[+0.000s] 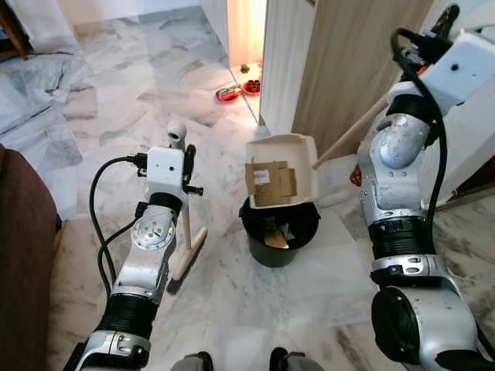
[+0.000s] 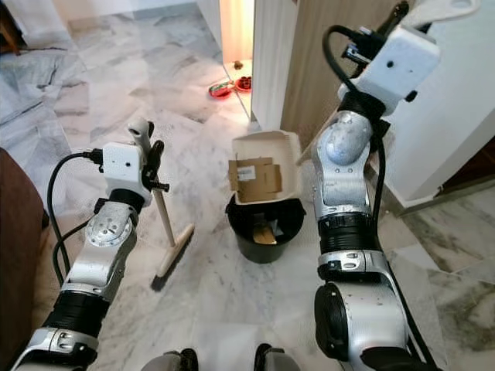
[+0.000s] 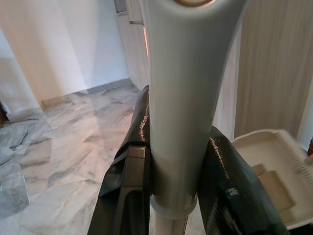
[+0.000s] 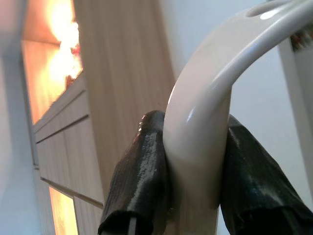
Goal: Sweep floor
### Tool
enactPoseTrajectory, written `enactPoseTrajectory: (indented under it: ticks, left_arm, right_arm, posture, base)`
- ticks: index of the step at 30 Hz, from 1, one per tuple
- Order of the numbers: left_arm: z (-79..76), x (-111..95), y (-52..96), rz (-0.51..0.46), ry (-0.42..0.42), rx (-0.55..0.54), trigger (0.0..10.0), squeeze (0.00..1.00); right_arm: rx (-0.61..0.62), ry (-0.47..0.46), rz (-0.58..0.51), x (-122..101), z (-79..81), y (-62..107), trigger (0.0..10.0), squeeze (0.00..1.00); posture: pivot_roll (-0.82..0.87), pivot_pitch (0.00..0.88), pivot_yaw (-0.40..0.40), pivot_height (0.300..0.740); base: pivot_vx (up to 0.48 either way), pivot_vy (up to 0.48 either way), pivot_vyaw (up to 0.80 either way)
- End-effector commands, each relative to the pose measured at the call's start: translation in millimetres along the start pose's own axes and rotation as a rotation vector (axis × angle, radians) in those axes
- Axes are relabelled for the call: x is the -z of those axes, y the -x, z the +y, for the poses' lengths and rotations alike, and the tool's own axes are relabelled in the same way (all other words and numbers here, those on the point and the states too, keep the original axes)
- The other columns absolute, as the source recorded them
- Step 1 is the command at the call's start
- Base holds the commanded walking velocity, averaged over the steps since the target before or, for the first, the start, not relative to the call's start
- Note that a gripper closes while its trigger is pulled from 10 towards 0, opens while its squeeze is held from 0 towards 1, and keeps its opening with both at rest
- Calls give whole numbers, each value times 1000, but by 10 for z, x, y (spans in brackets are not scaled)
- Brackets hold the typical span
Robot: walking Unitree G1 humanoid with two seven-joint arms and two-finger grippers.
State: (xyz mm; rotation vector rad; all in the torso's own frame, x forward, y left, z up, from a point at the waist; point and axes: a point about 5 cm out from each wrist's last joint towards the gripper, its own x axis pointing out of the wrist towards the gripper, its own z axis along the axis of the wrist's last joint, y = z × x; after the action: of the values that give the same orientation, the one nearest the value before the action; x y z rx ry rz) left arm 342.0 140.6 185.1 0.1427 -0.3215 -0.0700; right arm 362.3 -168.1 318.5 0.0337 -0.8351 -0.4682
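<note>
My left gripper is shut on the pale top of a broom handle, which stands nearly upright. The broom's head rests on the marble floor to the left of a black bin. My right gripper is raised high on the right, shut on the curved white grip of a long-handled dustpan. The cream dustpan is tilted over the bin's mouth with a piece of brown cardboard lying in it. More scraps lie inside the bin.
A wood-panelled cabinet stands just behind the bin. Two red bowls sit on the floor by a lit opening. A brown sofa borders the left. White panels close the right. Open marble floor lies ahead on the left.
</note>
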Motion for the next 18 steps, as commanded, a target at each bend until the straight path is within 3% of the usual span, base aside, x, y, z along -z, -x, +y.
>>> enactPoseTrajectory:
  ticks: [1, 18]
  left_arm:
    - [16, -97, -6, -46, -7, 3, 10000, 0]
    - [16, -97, -6, -46, -7, 3, 10000, 0]
  right_arm:
    - [-6, -40, -145, -273, 17, -80, 10000, 0]
    - [-6, -40, -145, -273, 17, -80, 10000, 0]
  posture:
    - [55, 188, 0, 740]
    - [55, 188, 0, 740]
  base:
    - [0, 0, 0]
    - [0, 0, 0]
